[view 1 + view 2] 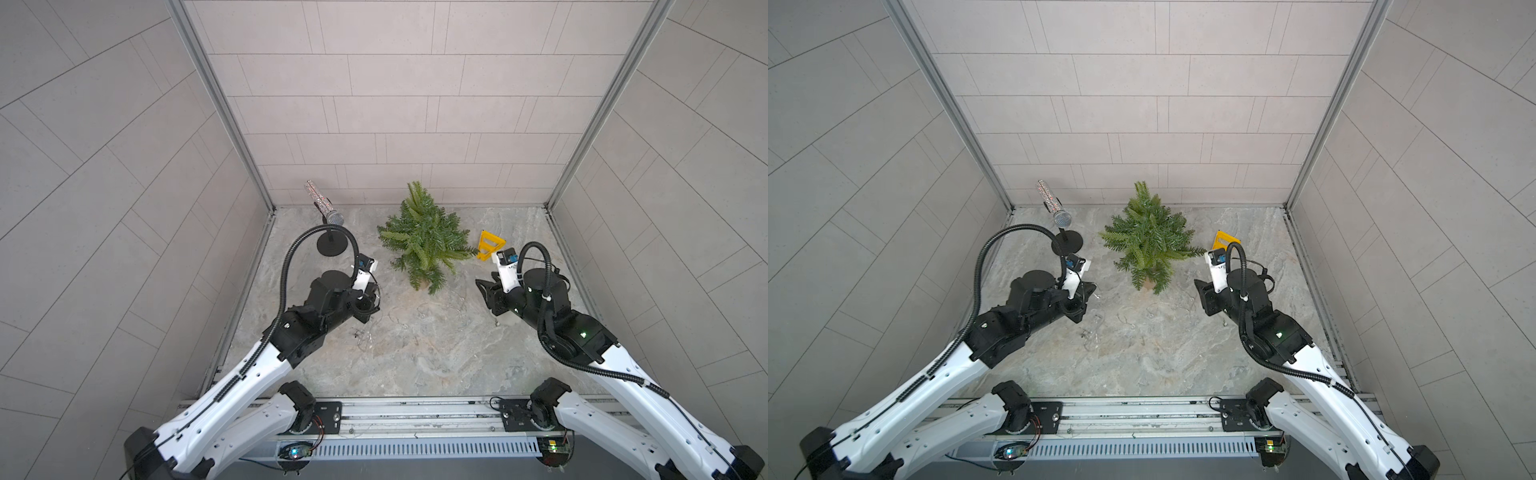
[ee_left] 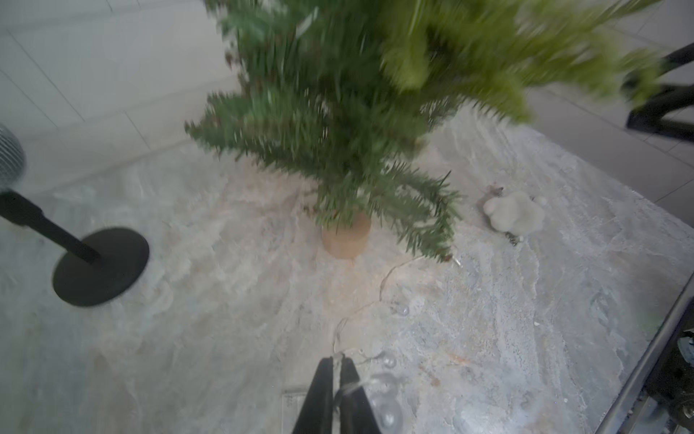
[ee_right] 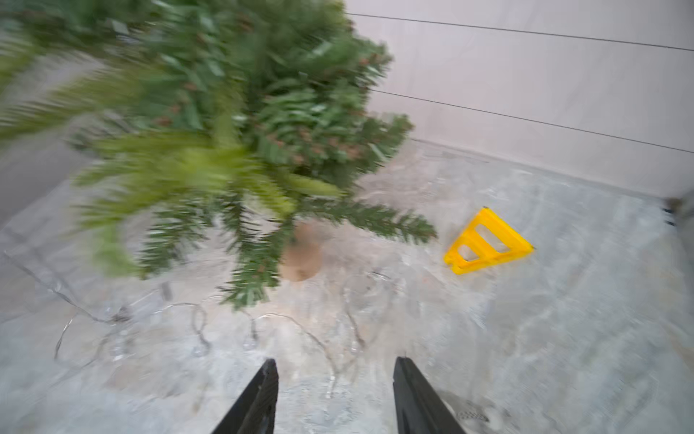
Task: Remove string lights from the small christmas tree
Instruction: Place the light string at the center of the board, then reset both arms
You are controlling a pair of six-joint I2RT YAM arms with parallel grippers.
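The small christmas tree (image 1: 424,239) (image 1: 1148,241) stands upright at the back middle of the table on a tan round base (image 2: 345,238) (image 3: 300,259). The string lights (image 2: 386,285) (image 3: 293,323) lie as thin wire loops with clear bulbs on the table in front of the tree, faint in both top views (image 1: 399,318) (image 1: 1125,316). I see no wire on the branches, which are blurred. My left gripper (image 2: 337,359) (image 1: 376,291) is low at the tree's front left, shut on the wire. My right gripper (image 3: 334,366) (image 1: 484,286) stands open at the front right above loose wire, holding nothing.
A glittery microphone (image 1: 328,208) leans on a black round stand (image 2: 99,266) at the back left. A yellow triangular piece (image 1: 490,245) (image 3: 484,244) lies right of the tree. A white cloud-shaped thing (image 2: 514,216) sits on the table to the front right of the tree's base.
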